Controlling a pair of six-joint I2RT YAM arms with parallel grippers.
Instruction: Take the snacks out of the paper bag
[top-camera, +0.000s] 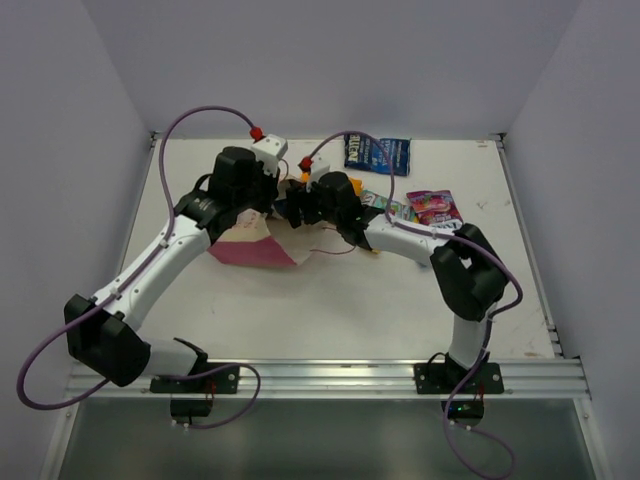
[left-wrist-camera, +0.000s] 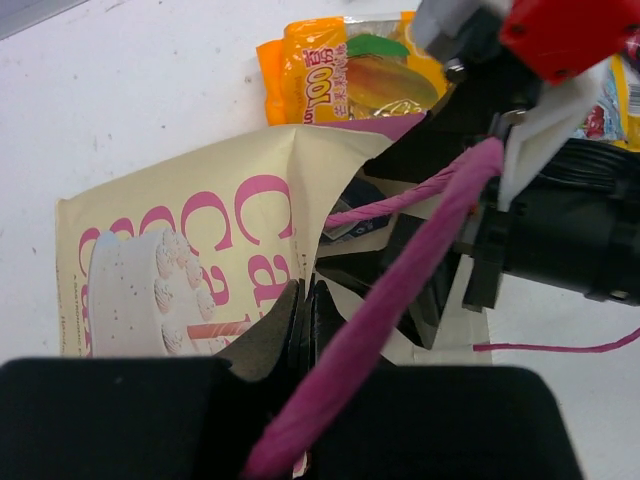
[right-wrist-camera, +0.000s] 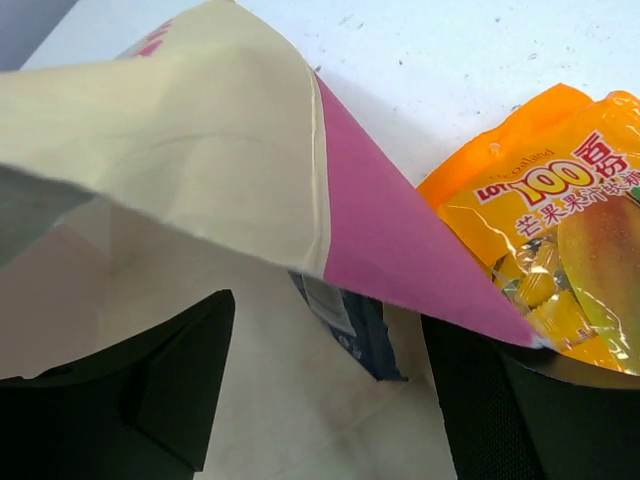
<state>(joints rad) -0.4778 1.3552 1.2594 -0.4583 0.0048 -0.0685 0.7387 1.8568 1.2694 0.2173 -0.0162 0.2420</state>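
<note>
With the left tool (left-wrist-camera: 303, 312) pinched shut on the paper bag (left-wrist-camera: 180, 230), slide the wide-open right tool (right-wrist-camera: 325, 392) deeper around the dark blue packet (right-wrist-camera: 360, 340) mid-frame, then squeeze gently.

White table (top-camera: 330, 310), paper bag (top-camera: 255, 245) lying on its side left of centre, orange packet (left-wrist-camera: 350, 75) beside its mouth, dark blue packet (top-camera: 377, 154) near far edge, purple packet (top-camera: 434, 207) right.

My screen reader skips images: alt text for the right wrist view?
Open right gripper at the mouth of the cream-and-pink paper bag, a dark blue packet inside. An orange packet lies outside on the white table.
</note>
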